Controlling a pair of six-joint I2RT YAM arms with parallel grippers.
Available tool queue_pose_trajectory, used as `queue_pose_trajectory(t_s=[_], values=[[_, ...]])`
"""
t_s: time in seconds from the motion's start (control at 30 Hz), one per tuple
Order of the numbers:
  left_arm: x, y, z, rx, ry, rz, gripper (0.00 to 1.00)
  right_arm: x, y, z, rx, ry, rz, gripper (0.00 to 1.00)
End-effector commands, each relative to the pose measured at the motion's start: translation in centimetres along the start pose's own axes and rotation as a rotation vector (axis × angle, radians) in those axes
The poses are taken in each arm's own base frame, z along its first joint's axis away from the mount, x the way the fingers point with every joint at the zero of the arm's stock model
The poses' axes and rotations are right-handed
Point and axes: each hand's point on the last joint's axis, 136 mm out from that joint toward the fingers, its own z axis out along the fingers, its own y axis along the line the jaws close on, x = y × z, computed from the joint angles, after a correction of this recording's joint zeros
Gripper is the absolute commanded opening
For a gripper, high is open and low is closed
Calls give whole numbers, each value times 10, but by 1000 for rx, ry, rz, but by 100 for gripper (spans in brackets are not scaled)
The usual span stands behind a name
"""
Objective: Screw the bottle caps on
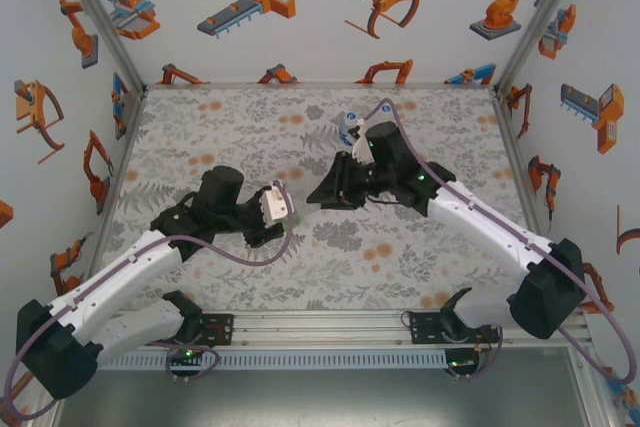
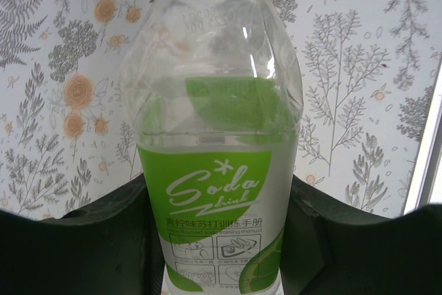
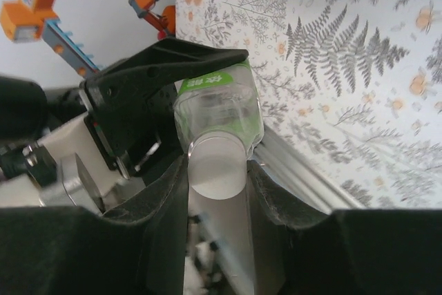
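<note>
Glossy clear plastic bottle, smooth cap

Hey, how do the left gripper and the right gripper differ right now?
The left gripper is shut on the body of the green-label bottle; the right gripper flanks the whitish cap at its neck, grip unclear. The left gripper takes the wide part, the right gripper the narrow end. Both are on the same bottle.

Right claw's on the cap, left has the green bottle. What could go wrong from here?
1. The cap sits near the tips of the right claw; it could slip out or cross-thread on the neck.
2. The left claw grips the clear green-label bottle at its label; twisting may spin or squash it.
</note>
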Motion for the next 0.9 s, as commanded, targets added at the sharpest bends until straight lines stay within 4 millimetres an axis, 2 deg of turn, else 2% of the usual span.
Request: queue_pose_trajectory(t_s=[0.0, 0.1, 0.27, 0.47, 0.6, 0.87], values=[[-27, -16, -11, 90, -121, 24, 0, 0, 36, -23, -109, -88, -355, 3], [-35, -30, -15, 166, -177, 32, 0, 7, 47, -34, -170, -124, -567, 0], [-43, -46, -20, 253, -224, 51, 0, 44, 74, -55, -361, -102, -1020, 0], [-47, -59, -27, 337, -243, 76, 0, 78, 75, -70, -452, -21, -1404, 0], [-50, -63, -28, 366, -253, 79, 0, 93, 73, -75, -515, -30, -1585, 0], [-55, -70, -27, 411, -242, 88, 0, 102, 67, -71, -540, -3, -1674, 0]])
